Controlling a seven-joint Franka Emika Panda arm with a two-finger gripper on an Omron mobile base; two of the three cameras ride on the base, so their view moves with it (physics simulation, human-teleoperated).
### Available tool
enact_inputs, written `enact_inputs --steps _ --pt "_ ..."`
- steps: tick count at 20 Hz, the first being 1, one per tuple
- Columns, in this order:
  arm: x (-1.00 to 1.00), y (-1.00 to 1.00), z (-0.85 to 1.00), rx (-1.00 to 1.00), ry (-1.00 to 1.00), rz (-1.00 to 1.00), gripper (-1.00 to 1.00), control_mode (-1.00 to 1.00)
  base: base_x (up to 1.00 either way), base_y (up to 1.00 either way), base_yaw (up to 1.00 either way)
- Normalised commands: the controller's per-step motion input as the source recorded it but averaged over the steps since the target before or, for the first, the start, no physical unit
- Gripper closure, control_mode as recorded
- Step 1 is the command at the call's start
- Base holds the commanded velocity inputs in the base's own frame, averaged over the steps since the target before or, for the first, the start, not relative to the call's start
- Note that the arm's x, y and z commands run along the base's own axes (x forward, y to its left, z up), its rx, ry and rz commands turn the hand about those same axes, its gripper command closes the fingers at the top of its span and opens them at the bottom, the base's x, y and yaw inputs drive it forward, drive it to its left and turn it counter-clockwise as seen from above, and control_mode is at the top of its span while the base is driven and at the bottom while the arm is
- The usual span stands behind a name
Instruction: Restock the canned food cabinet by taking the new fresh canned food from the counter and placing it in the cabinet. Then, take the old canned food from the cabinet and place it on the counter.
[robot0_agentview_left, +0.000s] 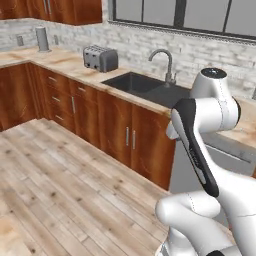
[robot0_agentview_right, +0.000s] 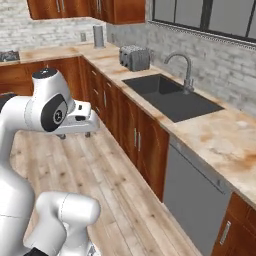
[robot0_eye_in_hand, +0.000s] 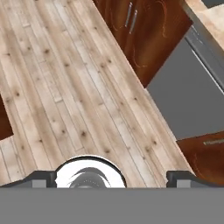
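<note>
Gripper (robot0_eye_in_hand: 112, 179): fingertips (robot0_eye_in_hand: 43, 178) stand far apart at the bottom of the hand view, spread wide and pinching nothing; bare plank floor (robot0_eye_in_hand: 65, 87) lies between and beyond them.

Arm (robot0_agentview_right: 45, 107): folded up above its base, hand held over the floor, touching nothing.

Worktop (robot0_agentview_right: 215, 137): long narrow stone run along the far wall, with a dark sink (robot0_agentview_right: 170, 97), a curved tap (robot0_agentview_right: 186, 70) and a grey toaster (robot0_agentview_right: 135, 57) to its left. Wood base cabinets (robot0_agentview_right: 135, 140) stand beneath, and a flat grey appliance front (robot0_agentview_right: 192, 195) sits to their right.

Task items: a corner of the island counter shows at the lower left of the left base view, but the tall cabinet for cans and both cans are out of frame, so their places cannot be told.

Step in hand, as judged: travel or search, before any can is picked up; nothing of the task looks done.

Next move calls for: driving or turning the base until more of the island counter and the new can come into sight, then lowering the open claw over that can.
</note>
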Motion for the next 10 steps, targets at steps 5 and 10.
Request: enact_inputs --steps 5,10 --pt "0.00 0.00 0.00 0.00 0.00 0.00 -1.00 1.00 1.00 0.00 0.46" --pt "0.00 0.00 0.00 0.00 0.00 0.00 -1.00 1.00 1.00 0.00 0.33"
